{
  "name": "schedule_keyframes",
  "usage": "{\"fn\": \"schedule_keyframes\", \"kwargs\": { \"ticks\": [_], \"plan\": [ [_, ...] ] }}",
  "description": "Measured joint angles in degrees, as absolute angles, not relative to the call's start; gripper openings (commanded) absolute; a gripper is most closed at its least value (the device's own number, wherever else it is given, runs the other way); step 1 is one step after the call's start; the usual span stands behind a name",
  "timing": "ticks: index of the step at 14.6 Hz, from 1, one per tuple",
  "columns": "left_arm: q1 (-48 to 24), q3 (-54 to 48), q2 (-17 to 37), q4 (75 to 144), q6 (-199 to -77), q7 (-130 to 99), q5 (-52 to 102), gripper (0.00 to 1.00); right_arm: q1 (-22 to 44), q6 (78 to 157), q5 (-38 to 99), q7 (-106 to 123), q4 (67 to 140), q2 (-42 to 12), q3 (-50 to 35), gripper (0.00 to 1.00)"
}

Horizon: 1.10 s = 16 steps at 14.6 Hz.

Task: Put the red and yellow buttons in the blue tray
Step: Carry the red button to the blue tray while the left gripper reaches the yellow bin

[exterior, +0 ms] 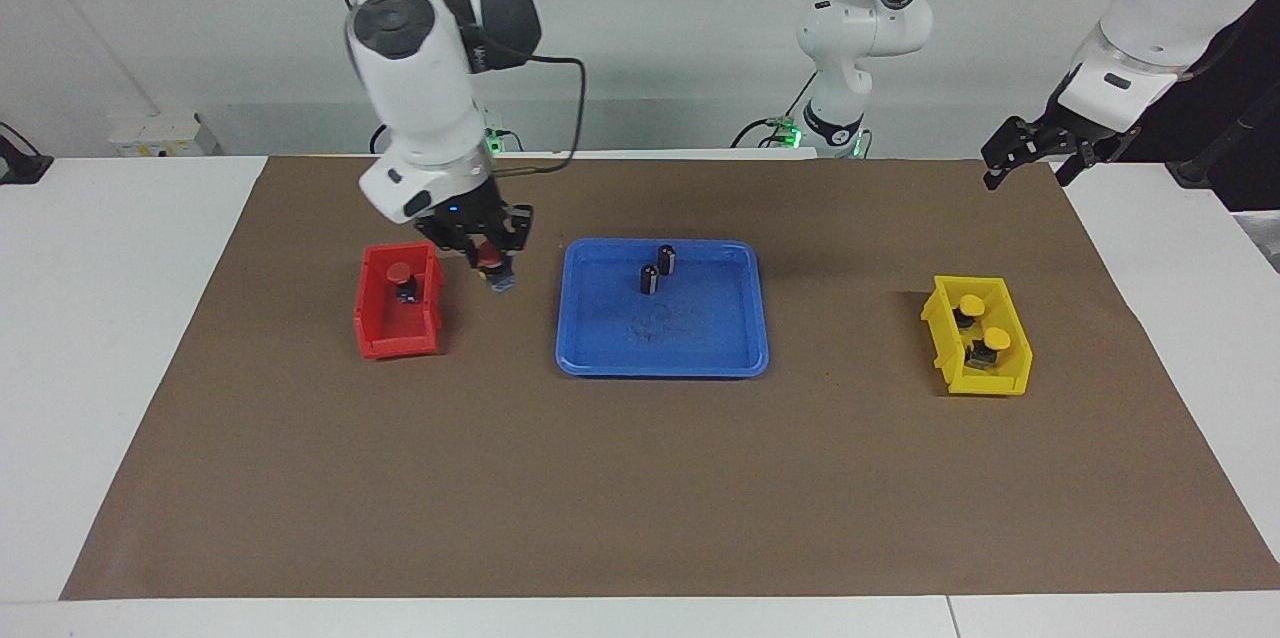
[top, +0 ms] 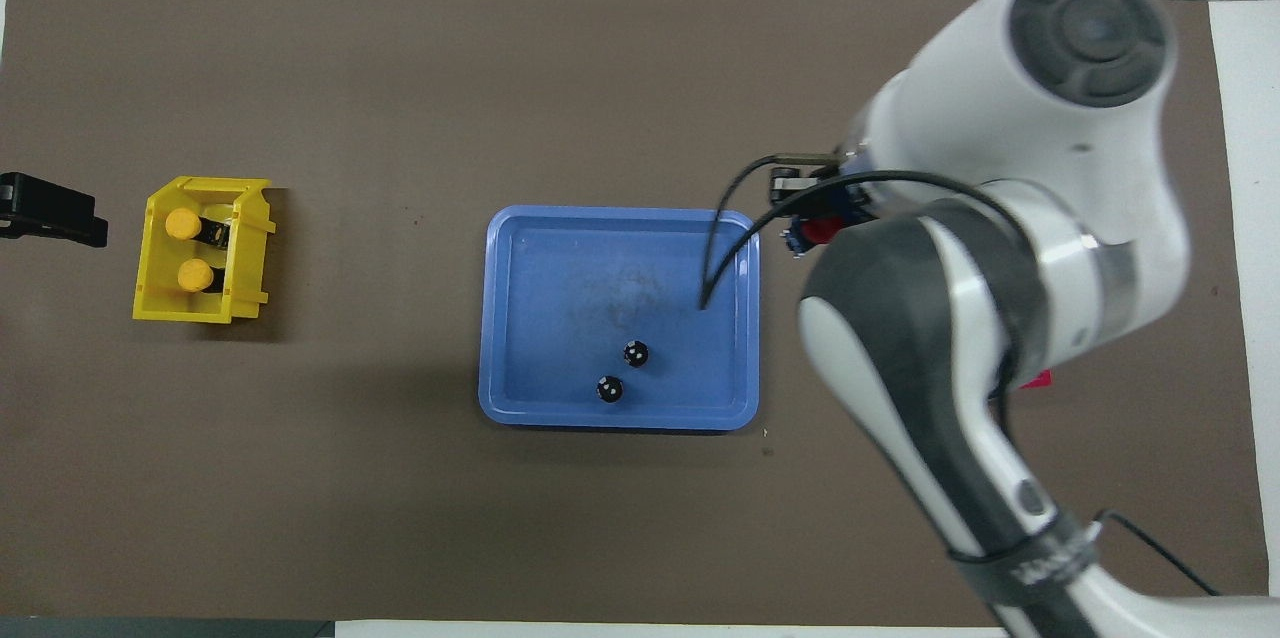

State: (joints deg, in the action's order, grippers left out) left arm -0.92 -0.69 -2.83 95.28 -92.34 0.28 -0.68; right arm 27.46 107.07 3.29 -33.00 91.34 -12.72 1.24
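Observation:
My right gripper (exterior: 492, 266) hangs over the mat between the red bin (exterior: 380, 333) and the blue tray (exterior: 700, 338), shut on a red button (exterior: 487, 254). In the overhead view that gripper (top: 812, 218) and its red button (top: 820, 231) sit just off the blue tray's (top: 560, 278) edge. A second red button (exterior: 400, 275) stands in the red bin. Two yellow buttons (exterior: 970, 304) (exterior: 996, 336) rest in the yellow bin (exterior: 960, 378). My left gripper (exterior: 1030, 153) waits open, raised over the mat's edge on its own side.
Two small dark capless cylinders (exterior: 666, 259) (exterior: 649, 279) stand in the blue tray, toward the robots. In the overhead view my right arm covers nearly all of the red bin (top: 1040, 379). The yellow bin (top: 160, 303) lies at the left arm's end.

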Motion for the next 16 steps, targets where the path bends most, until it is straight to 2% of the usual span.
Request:
{"fn": "schedule_keyframes", "kwargs": {
  "ticks": [2, 4, 7, 9, 12, 16],
  "plan": [
    [0.5, -0.6, -4.5, 102.8, -101.1, 0.8, -0.7, 0.94, 32.9, 112.1, 3.2, -40.0, 91.1, -17.5, 1.3, 0.21],
    [1.2, -0.5, -4.3, 107.8, -107.7, 0.9, -0.7, 0.79, 35.5, 115.3, 2.9, -42.7, 90.9, -21.6, 1.4, 0.23],
    [1.8, -0.5, -0.3, 110.7, -115.3, 0.9, -0.7, 0.63, 35.9, 117.3, 2.7, -43.1, 91.1, -24.3, 1.7, 0.26],
    [2.0, -0.5, 4.0, 110.8, -120.0, 0.9, -0.7, 0.61, 35.8, 120.1, 2.7, -43.1, 92.8, -24.6, 1.9, 0.28],
    [2.4, -0.5, 8.6, 110.8, -124.6, 0.9, -0.7, 0.61, 36.5, 123.7, 2.7, -43.1, 96.0, -24.6, 1.9, 0.56],
    [3.0, -0.5, 11.0, 111.0, -127.4, 0.9, -0.7, 0.62, 36.6, 124.0, 2.5, -43.1, 96.2, -24.5, 2.0, 0.71]
  ]
}}
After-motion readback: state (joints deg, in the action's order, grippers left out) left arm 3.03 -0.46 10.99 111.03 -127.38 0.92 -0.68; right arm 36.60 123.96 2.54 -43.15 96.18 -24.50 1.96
